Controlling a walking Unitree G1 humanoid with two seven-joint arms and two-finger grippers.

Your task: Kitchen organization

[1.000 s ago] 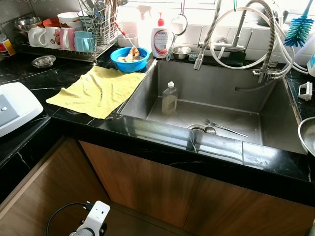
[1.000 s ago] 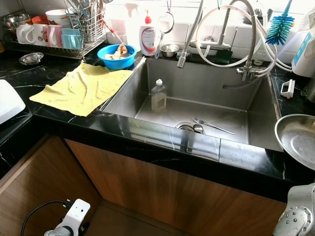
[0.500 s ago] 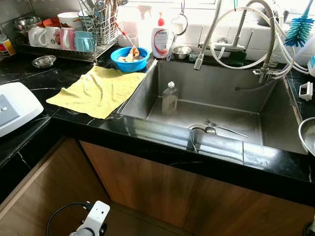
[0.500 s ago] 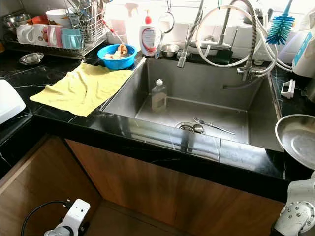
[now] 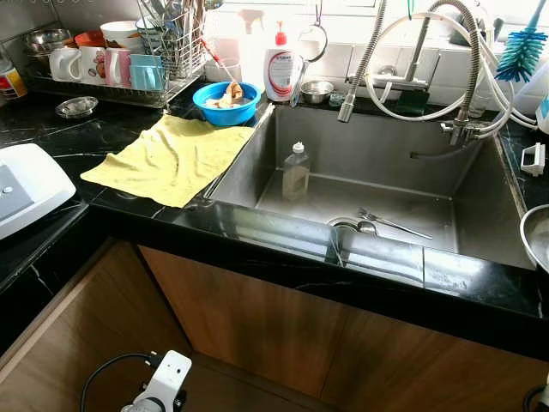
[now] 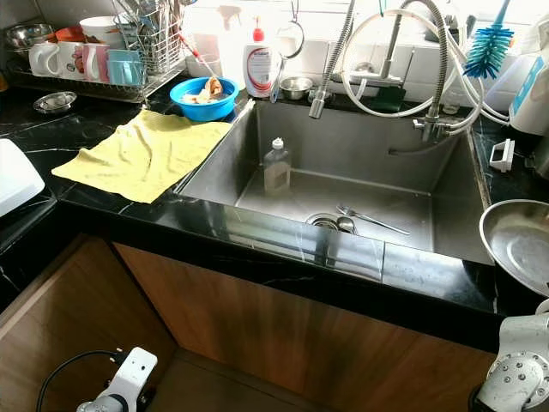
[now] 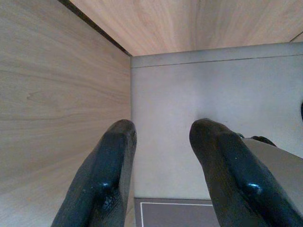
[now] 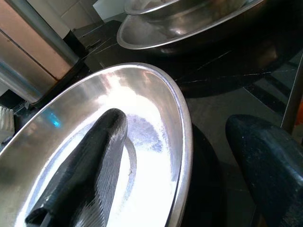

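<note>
Right now right gripper (image 8: 175, 156) spread wide over rim of steel plate (image 8: 142, 142): one finger above plate's inside, other outside rim, nothing clamped. Plate sits on black counter (image 6: 446, 287) right of sink (image 6: 343, 172). Left gripper (image 7: 161, 161) parted, empty, low beside wood cabinet (image 7: 52, 94). Yellow cloth (image 6: 141, 154) lies left of sink.

I see a black marble counter (image 5: 60, 142) around a steel sink (image 5: 446, 167). On it lie a yellow cloth (image 5: 171, 159), a blue bowl (image 5: 226, 103), a dish rack (image 5: 111, 81), a steel plate (image 6: 519, 245), and possibly a white appliance (image 5: 21, 184).
</note>
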